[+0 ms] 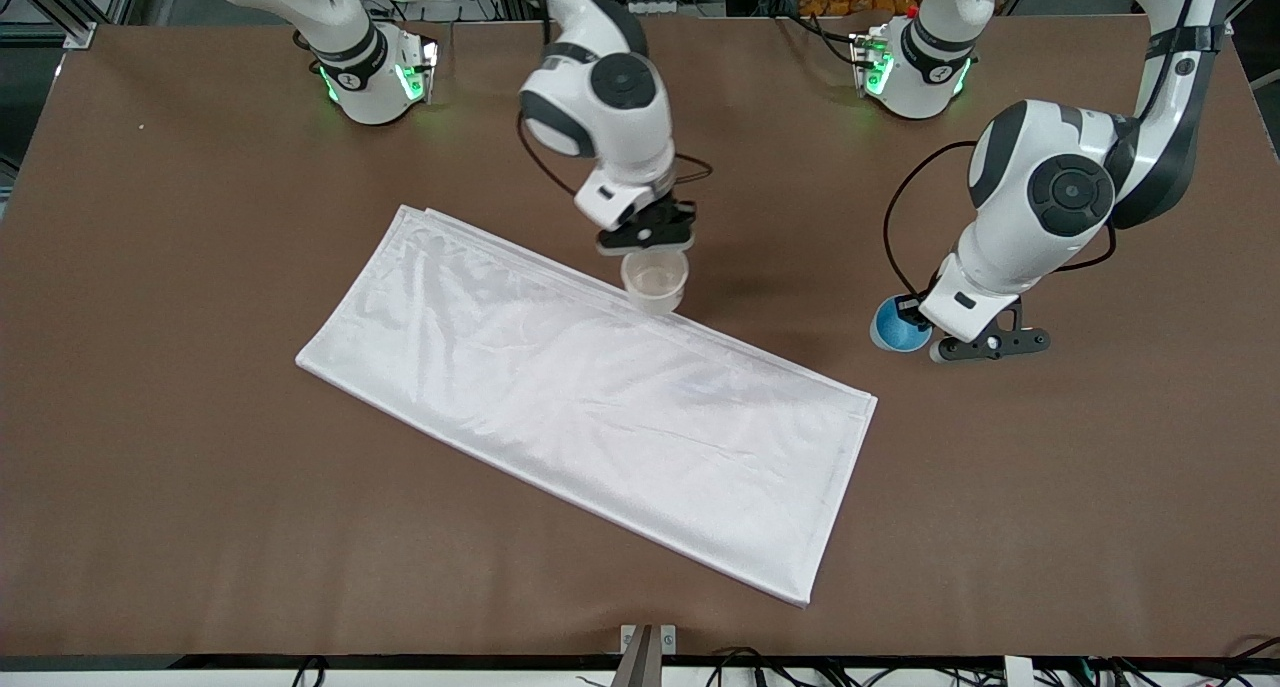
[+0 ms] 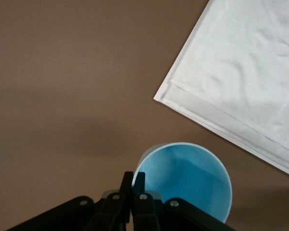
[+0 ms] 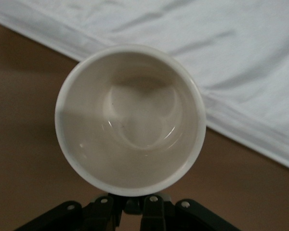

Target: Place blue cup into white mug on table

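So the right claw (image 1: pixel 648 235) has the white mug (image 1: pixel 655 281), its fingers closed on it. The mug hangs mouth-up right at the edge of the white cloth (image 1: pixel 590 392), on the edge facing the robot bases. It's lifted, not touching down there. In the right wrist view the mug (image 3: pixel 130 120) is empty, with a pale inside, and I can't make out its handle from any angle.

Moving toward the left arm's end of the worktop (image 1: pixel 200 267): the left claw (image 1: pixel 985 345) has the blue cup (image 1: pixel 897 327), fingers (image 2: pixel 126 185) pinched shut on the rim, one inside and one outside. The cup (image 2: pixel 185 178) is mouth-up just off the cloth's corner, bare worktop under it, and it's lifted well clear.

What matters for the next move, I reckon: the cup sits well apart from the mug, along the cloth's edge. So the left arm has to carry it across toward the right arm's end and line it up over the mug's mouth, both axes upright. The left arm's wrist blocks part of the cup from the front.
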Controlling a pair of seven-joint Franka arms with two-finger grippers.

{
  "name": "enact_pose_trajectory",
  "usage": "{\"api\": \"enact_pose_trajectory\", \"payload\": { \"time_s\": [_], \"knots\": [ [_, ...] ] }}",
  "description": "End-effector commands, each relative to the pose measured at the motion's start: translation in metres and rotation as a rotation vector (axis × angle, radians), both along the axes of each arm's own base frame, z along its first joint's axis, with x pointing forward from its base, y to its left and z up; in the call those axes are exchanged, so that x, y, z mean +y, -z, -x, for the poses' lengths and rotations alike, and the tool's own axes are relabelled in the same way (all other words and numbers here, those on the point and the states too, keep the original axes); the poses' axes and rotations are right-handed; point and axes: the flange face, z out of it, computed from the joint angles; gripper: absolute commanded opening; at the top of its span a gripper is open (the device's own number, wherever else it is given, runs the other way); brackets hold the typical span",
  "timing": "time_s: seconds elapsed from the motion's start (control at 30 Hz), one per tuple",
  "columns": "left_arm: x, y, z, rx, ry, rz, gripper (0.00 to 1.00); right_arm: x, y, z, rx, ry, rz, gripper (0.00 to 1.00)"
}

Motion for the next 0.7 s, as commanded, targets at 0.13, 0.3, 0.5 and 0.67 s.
{"api": "enact_pose_trajectory", "payload": {
  "time_s": [0.13, 0.3, 0.5, 0.67],
  "knots": [
    [0.002, -0.002, 0.003, -0.027, 0.028, -0.012, 0.0, 0.077, 0.052, 0.028, -0.006, -0.014, -0.033, 0.0],
    [0.0, -0.001, 0.005, -0.024, 0.031, -0.013, 0.0, 0.086, 0.063, 0.038, -0.023, -0.013, -0.059, 0.0],
    [0.0, 0.003, 0.008, -0.015, 0.03, -0.015, 0.0, 0.088, 0.067, 0.038, -0.026, 0.0, -0.069, 0.3],
    [-0.002, 0.006, 0.01, -0.009, 0.037, -0.016, 0.0, 0.089, 0.061, 0.039, -0.027, 0.03, -0.075, 1.0]
  ]
}}
